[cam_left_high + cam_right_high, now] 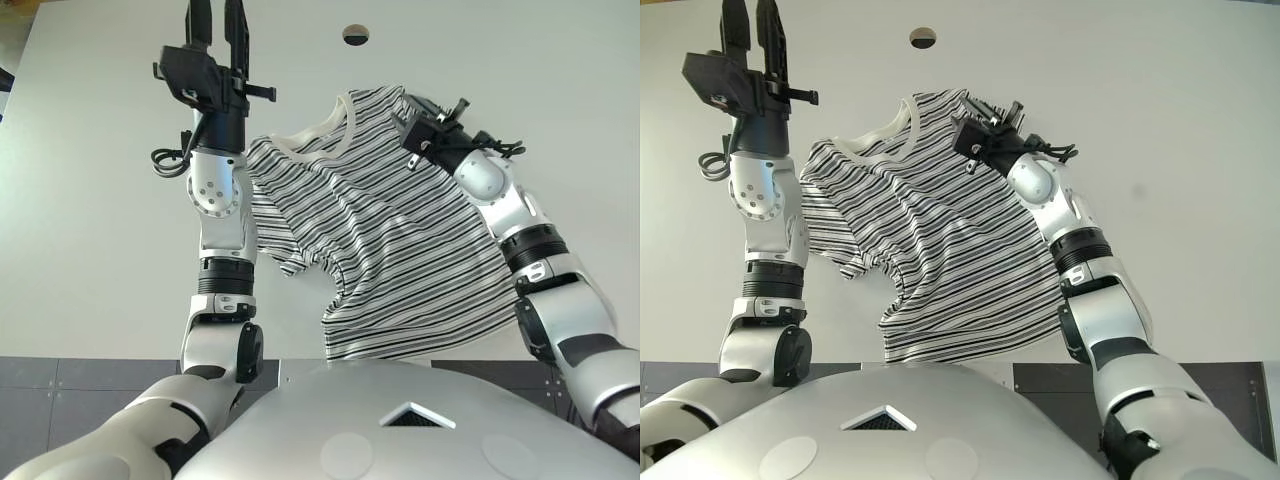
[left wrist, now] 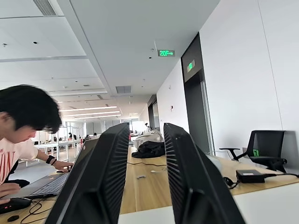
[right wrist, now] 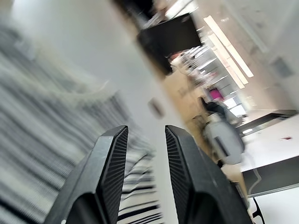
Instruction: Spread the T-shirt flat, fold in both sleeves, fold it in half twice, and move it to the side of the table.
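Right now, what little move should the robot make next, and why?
Probably close the right jaws on the shoulder of the shirt, ready to pull it flat. They stand open over it; the shirt lies rumpled on the table, one sleeve bunched, and the left jaws are raised away.

Silver arms (image 1: 222,215), black ribbed jaws, black cables (image 1: 163,162).

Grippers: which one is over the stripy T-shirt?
The right gripper, at the T-shirt's shoulder. The left gripper is off to the side, over bare table.
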Available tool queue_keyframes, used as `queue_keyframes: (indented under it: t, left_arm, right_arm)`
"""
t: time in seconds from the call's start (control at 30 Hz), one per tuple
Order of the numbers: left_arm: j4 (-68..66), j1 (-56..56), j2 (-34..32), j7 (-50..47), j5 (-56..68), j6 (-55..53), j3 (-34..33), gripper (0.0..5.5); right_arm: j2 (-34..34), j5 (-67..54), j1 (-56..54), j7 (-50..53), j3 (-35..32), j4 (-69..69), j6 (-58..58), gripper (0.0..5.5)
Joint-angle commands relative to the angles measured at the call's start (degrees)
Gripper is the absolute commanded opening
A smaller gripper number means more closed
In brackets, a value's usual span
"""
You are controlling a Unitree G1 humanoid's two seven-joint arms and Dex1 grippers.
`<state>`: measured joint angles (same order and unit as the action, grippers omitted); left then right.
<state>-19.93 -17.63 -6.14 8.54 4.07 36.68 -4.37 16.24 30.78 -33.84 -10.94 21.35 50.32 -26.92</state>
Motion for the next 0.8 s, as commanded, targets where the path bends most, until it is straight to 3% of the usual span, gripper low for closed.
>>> queue_keyframes:
  t: [0.03, 0.33, 0.6, 0.8]
  left_arm:
    - [-1.0, 0.0, -0.5, -0.2, -1.1, 0.8, 0.0, 1.34]
    - [-0.1, 1.2, -1.6, 0.2, -3.0, -0.9, 0.7, 1.34]
    - [4.5, 6.1, -5.6, 7.2, -2.6, -15.2, 4.2, 1.34]
    - [9.5, 10.8, -6.8, 12.3, 3.3, -32.8, 4.0, 1.34]
  right_arm:
    - [0.3, 6.6, -5.6, 3.7, 5.3, 11.4, 3.6, 1.47]
    - [8.2, 5.7, -7.3, 6.5, 4.6, 20.9, 7.4, 1.47]
    - [12.3, 2.7, -6.9, 8.5, 1.6, 20.0, 6.6, 1.47]
    - [13.5, -1.0, -7.3, 21.0, -3.9, 6.6, -7.5, 1.47]
